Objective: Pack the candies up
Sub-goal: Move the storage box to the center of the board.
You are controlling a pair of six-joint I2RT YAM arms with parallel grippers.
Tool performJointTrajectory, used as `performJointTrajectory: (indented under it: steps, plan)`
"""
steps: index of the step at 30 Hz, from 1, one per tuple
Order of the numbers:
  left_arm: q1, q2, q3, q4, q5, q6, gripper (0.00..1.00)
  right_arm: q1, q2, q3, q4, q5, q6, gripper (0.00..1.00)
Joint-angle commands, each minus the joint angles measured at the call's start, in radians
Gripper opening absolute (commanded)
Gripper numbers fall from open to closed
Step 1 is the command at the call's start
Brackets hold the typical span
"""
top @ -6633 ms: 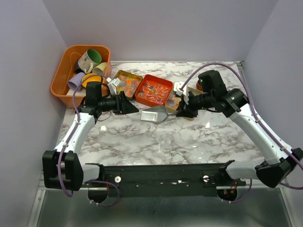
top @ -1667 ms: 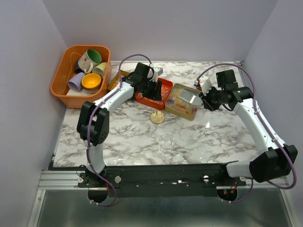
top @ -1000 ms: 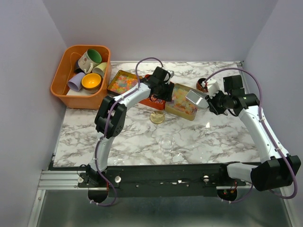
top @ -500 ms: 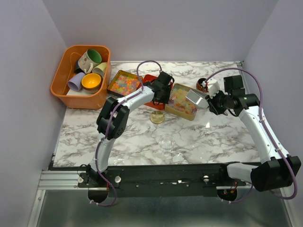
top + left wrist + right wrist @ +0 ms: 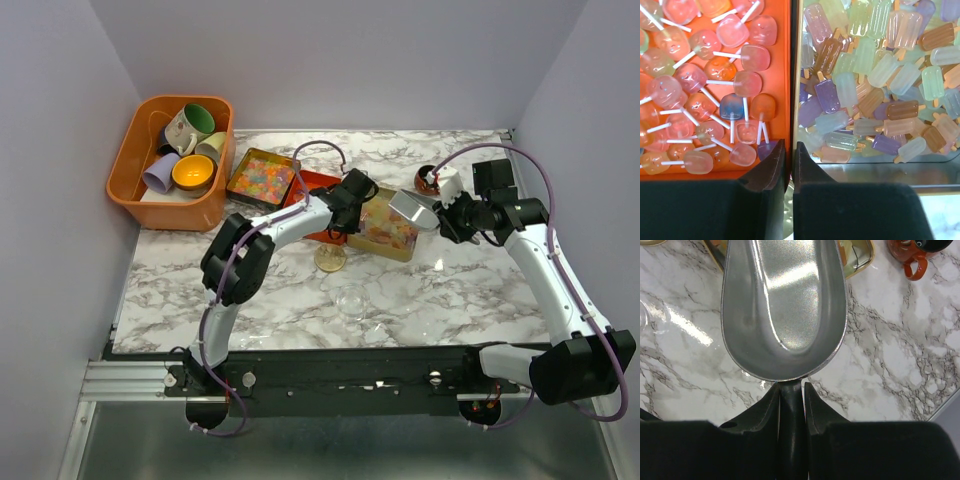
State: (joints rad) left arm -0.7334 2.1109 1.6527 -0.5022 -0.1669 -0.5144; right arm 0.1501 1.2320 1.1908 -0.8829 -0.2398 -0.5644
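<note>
**Top external:** The left arm stretches across the marble surface [image 5: 250, 290] to a row of trays near its far edge. The left claw [image 5: 352, 210] is down at the seam between an orange tray [image 5: 312, 181] and a gold tray [image 5: 395, 238]. Loose candies [image 5: 264, 178] fill a small tin [image 5: 236, 173] at the left end of the row, and more lie in both trays. The right claw [image 5: 440, 212] grips a metal scoop [image 5: 408, 207] by its handle, the bowl hanging over the gold tray's right end. An orange basket [image 5: 128, 165] of mugs [image 5: 192, 172] sits at the far-left corner. A gold disc [image 5: 331, 258] and a clear cup [image 5: 352, 300] lie toward the middle of the surface. A small orange-red mug [image 5: 427, 178] stands near the far edge, behind the scoop.

**Left wrist:** The two fingers [image 5: 771, 170] are drawn almost together, with only a thin slit between them. They straddle the touching walls of the two trays, but whether they pinch a wall cannot be told. Pink, orange and blue sweets on white sticks crowd the orange tray at left. Pastel ice-lolly shapes fill the gold tray at right.

**Right wrist:** The claw is clenched on the scoop's handle, one finger on each side. The bowl's polished inside faces the camera above the marble, with a corner of the gold tray and the orange-red mug beyond it.
</note>
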Motion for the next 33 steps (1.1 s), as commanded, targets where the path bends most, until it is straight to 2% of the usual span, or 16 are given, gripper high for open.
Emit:
performJointTrajectory:
  steps: [1, 7, 13, 19, 20, 23, 25, 26, 28, 29, 32, 33]
  plan:
    - [-0.034, -0.065, -0.074, -0.140, -0.086, -0.133, 0.00, -0.006, -0.012, 0.021, 0.010, -0.047, 0.008, 0.01]
    - [-0.093, -0.081, -0.093, -0.167, -0.112, -0.203, 0.00, -0.004, -0.014, 0.006, -0.007, -0.065, -0.022, 0.01]
    - [-0.169, -0.117, -0.103, -0.231, -0.209, -0.288, 0.00, -0.004, -0.028, -0.003, -0.036, -0.059, -0.055, 0.01]
    - [-0.189, -0.098, -0.169, -0.259, -0.178, -0.355, 0.00, -0.006, -0.031, -0.005, -0.059, -0.035, -0.077, 0.00]
    - [-0.192, -0.103, -0.171, -0.253, -0.183, -0.354, 0.03, -0.004, -0.031, -0.007, -0.062, -0.033, -0.078, 0.01]
    - [-0.192, -0.121, -0.146, -0.204, -0.171, -0.311, 0.22, -0.006, -0.028, 0.004, -0.079, -0.023, -0.089, 0.01]
    - [-0.192, -0.140, -0.110, -0.151, -0.142, -0.227, 0.29, -0.006, -0.025, 0.038, -0.087, -0.015, -0.101, 0.01]
    - [-0.190, -0.149, -0.094, -0.139, -0.131, -0.192, 0.40, -0.006, -0.019, 0.052, -0.091, -0.010, -0.107, 0.01]
    - [-0.173, -0.189, -0.054, -0.125, -0.102, -0.112, 0.54, -0.004, -0.005, 0.110, -0.102, 0.005, -0.123, 0.01]
    - [-0.161, -0.209, -0.051, -0.119, -0.070, -0.087, 0.66, -0.004, 0.020, 0.137, -0.125, 0.008, -0.127, 0.01]
    - [-0.086, -0.305, -0.088, -0.113, 0.073, -0.033, 0.77, -0.004, 0.053, 0.219, -0.181, 0.011, -0.163, 0.01]
    - [-0.065, -0.362, -0.118, -0.113, 0.098, -0.023, 0.77, -0.006, 0.069, 0.233, -0.195, 0.004, -0.181, 0.01]
